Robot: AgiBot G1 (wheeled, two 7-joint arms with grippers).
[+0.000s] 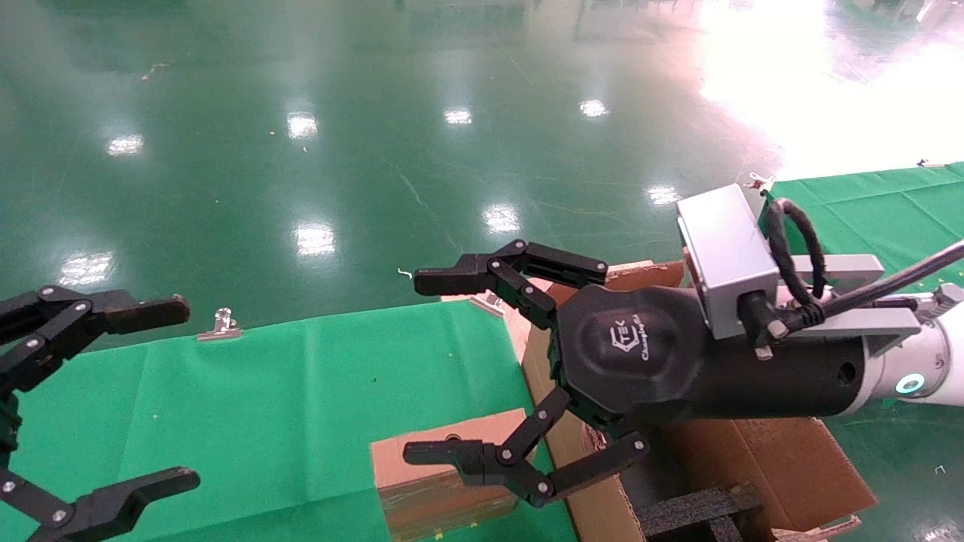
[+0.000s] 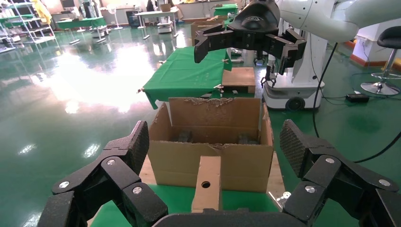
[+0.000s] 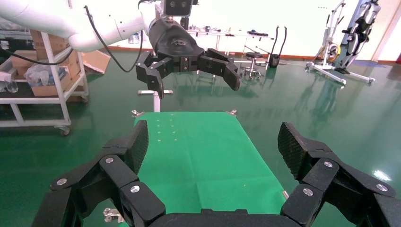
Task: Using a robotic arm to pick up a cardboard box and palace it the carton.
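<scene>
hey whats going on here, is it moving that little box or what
Nothing is held yet. The right gripper hangs open in the air above the near end of the green table, over the small cardboard box, which lies on the table right beside the carton. The carton stands open, with black foam inserts inside. The left gripper is also open and empty, held above the table's other side. So the pick has not happened and the box is still outside the carton.
</scene>
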